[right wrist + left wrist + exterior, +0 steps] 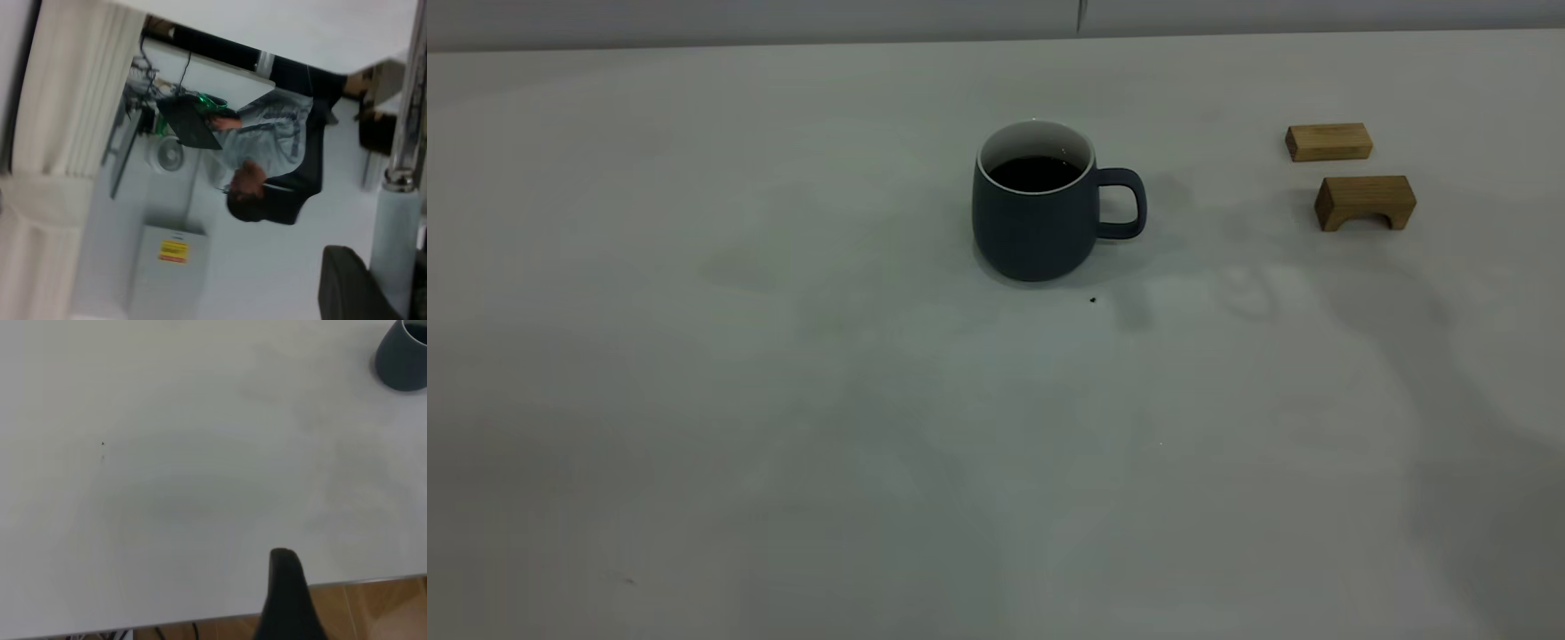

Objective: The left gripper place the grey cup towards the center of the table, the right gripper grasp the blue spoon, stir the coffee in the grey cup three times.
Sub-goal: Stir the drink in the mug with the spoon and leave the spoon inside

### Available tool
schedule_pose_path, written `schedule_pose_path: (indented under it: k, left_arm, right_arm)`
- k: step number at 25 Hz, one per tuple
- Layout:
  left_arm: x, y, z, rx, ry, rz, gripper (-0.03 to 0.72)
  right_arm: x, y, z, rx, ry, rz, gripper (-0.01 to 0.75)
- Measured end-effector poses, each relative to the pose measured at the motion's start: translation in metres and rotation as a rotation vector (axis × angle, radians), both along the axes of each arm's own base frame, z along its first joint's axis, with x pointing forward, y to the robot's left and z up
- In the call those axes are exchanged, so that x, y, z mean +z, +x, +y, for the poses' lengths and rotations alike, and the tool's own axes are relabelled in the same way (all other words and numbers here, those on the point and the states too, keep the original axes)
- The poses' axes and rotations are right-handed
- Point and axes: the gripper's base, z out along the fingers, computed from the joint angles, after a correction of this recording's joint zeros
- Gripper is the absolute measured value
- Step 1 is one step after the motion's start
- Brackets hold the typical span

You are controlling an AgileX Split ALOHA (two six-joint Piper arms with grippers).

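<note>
Exterior view, left to right: the large off-white flat table [783, 444] is bare on its left side, and neither arm appears in this view. Near the middle stands the rounded dark slate-grey matte cup [1035, 213], upright, white inside and at the rim, loop handle toward the view's right, with dark near-black coffee [1035, 172] showing inside. A tiny dark speck [1092, 300] lies just in front of the cup. Well to the right sit two small wooden blocks, a plain bar [1328, 141] and an arch-shaped one [1365, 203], apart from each other and from the cup. Left wrist view: the left gripper [288, 597] shows one black finger only, over the table's near edge and well apart from the cup [402, 361]; cannot tell whether it is spread or closed, but it holds nothing visible. Right wrist view: the camera faces away from the table, toward the room and a seated person; the pale blue-white handle of the blue spoon [395, 247], with its metal neck above, stands beside a black finger of the right gripper [350, 283]. Spoon appears to be carried, but the grip itself is not visible. Judgement: cup placement looks done; spoon probably picked up; no spoon is in the cup, so stirring is either complete or pending.
</note>
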Motion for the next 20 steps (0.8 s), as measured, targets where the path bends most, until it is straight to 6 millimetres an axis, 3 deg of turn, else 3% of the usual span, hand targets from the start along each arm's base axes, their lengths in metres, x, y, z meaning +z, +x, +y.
schedule_pose_path:
  k: [5, 12, 20]
  left_arm:
    - [0.000, 0.000, 0.000, 0.000, 0.000, 0.000, 0.585]
    - [0.000, 0.000, 0.000, 0.000, 0.000, 0.000, 0.585]
    - [0.000, 0.000, 0.000, 0.000, 0.000, 0.000, 0.585]
  right_arm:
    - [-0.005, 0.002, 0.003, -0.056, 0.050, 0.128, 0.133]
    - [-0.063, 0.019, 0.010, -0.170, 0.206, 0.229, 0.133]
    - [-0.103, 0.023, 0.012, -0.217, 0.245, 0.257, 0.133]
